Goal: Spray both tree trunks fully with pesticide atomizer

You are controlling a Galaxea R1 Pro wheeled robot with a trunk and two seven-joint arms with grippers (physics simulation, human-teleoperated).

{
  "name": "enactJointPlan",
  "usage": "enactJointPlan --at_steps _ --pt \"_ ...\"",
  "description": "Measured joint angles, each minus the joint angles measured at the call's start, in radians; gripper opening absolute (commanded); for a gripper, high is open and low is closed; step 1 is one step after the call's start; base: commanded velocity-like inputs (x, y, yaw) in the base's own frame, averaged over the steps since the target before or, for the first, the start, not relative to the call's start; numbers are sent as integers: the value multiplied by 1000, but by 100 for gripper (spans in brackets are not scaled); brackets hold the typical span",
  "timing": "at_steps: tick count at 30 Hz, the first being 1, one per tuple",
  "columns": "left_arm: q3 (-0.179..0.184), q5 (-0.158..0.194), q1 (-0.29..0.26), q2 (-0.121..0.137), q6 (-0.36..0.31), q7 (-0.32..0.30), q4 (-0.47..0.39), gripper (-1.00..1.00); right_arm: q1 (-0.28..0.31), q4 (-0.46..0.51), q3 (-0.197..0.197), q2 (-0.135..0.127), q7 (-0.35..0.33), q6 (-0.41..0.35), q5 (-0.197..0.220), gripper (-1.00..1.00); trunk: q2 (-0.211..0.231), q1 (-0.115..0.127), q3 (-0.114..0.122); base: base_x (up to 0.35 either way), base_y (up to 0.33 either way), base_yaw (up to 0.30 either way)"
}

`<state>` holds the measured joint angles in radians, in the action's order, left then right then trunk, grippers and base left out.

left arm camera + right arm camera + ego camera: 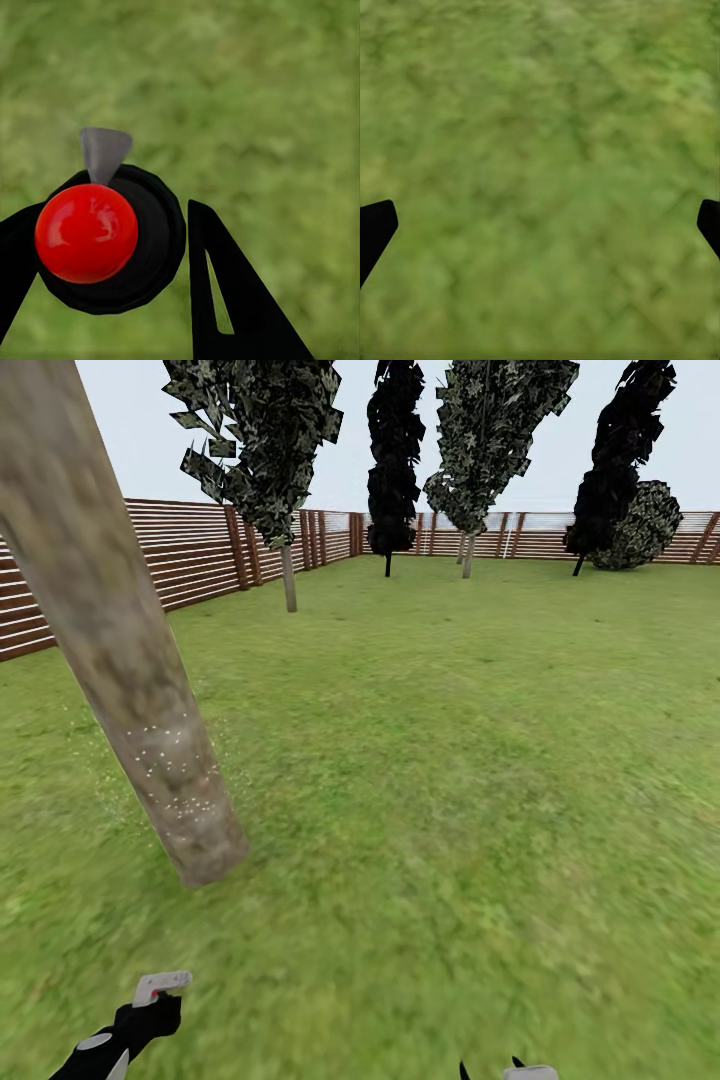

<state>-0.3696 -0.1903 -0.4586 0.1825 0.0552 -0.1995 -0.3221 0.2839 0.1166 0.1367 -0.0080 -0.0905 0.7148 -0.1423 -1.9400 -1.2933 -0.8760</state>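
The left gripper (pixel 105 247) has 2 flat black tapering fingers (pixel 229 300), one with a slot. The right gripper (pixel 540 225) shows 2 black fingertips (pixel 373 225).

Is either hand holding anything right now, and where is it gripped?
The left hand holds the pesticide atomizer around its dark body below the red top. The right hand is open over grass.

Blurry green grass floor (pixel 450 760) bears a mottled, white-speckled tree trunk (pixel 120 650).
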Motion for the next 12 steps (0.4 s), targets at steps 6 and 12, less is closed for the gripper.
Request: enactJointPlan --at_steps 6,12 --pt "2 -1 0 -6 1 -1 0 -100 0 0 0 0 0 -1 0 100 0 0 0 0 0 0" --pt "2 0 0 -8 0 -2 0 -100 0 0 0 0 0 0 0 100 0 0 0 0 0 0"
